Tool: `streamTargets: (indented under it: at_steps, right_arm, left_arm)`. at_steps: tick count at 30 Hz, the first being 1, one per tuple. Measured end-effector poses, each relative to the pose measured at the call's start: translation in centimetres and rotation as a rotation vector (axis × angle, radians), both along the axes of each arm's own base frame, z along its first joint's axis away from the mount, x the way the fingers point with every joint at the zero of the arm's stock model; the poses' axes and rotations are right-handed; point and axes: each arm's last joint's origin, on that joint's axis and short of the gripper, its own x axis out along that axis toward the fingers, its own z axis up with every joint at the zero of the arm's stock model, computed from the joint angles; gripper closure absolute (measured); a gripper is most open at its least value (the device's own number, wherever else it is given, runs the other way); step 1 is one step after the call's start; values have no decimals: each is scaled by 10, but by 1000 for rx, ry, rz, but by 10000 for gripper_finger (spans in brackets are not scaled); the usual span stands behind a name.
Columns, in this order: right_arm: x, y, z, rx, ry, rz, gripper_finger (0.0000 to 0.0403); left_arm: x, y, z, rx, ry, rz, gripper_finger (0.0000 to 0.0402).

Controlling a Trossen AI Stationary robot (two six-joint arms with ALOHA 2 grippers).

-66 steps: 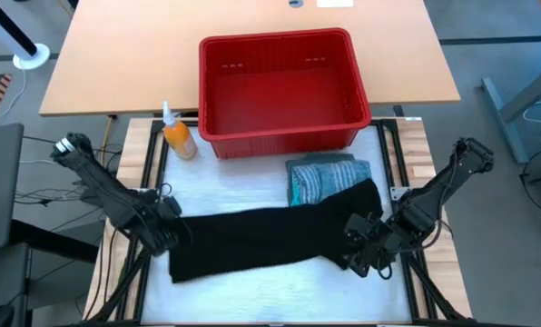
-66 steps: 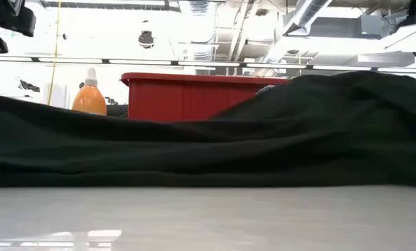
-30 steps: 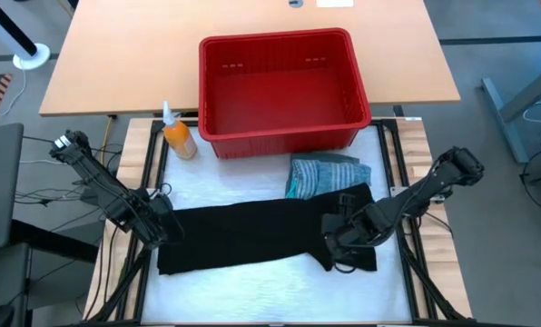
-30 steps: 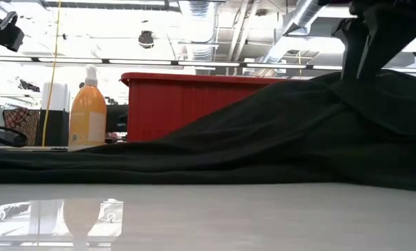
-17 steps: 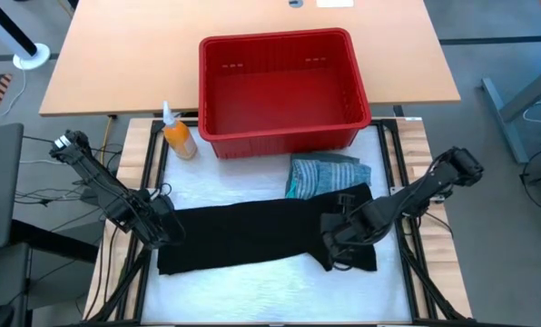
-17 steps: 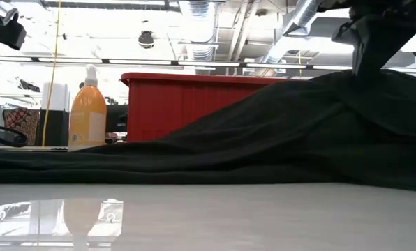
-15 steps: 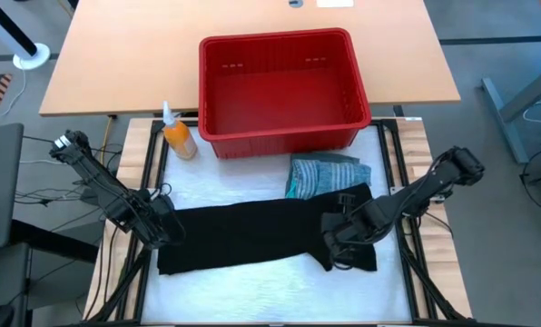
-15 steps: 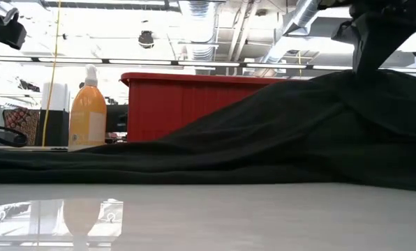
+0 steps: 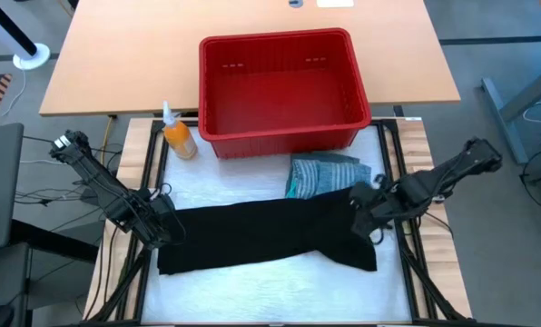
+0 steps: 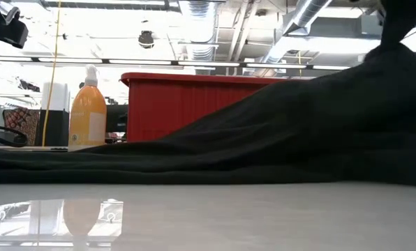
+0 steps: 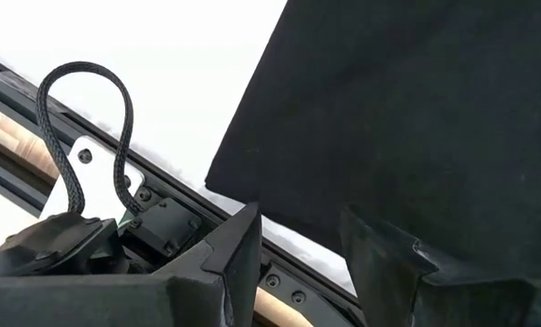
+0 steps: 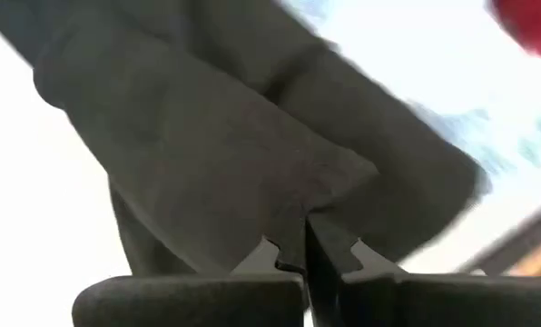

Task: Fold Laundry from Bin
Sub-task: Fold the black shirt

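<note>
My right gripper [image 12: 305, 238] has its jaws pinched tight together on a fold of the black garment [image 9: 261, 234], with the cloth bunching up into a peak right where the fingertips meet. In the high view that right gripper [image 9: 368, 218] sits at the garment's right end, and from the low view the cloth [image 10: 278, 139] rises in a slope toward it. Just beyond those jaws, touching the black fabric's far edge, I see the folded blue-grey striped shirt [image 9: 323, 173] with a turquoise edge showing at its side.

My left gripper [image 11: 298, 250] has its jaws partly open with nothing between them; the garment's left corner [image 11: 379, 127] lies just ahead of the fingers, flat on the white table cover [image 9: 252, 272]. From above, the left gripper [image 9: 162, 229] is just beside that left end.

Farther out from both sets of jaws stands the red bin [image 9: 280, 86], past the striped shirt, its inside showing only bare red floor. An orange bottle [image 9: 178, 136] stands just beside the bin's left corner.
</note>
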Motion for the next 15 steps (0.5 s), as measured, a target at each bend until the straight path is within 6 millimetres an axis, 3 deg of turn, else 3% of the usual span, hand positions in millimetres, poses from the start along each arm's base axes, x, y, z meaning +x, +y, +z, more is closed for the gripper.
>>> streamTargets:
  at_steps: [5,11,15]
  right_arm:
    - [-13,-10,5,17,2,-80,386]
    - [-4,-12,1,20,32,-88,381]
    - [2,-10,-4,44,90,-95,354]
  left_arm:
    - [0,0,0,-4,-4,21,260]
    - [1,0,0,-10,-17,55,260]
    - [2,-2,0,-20,-35,65,260]
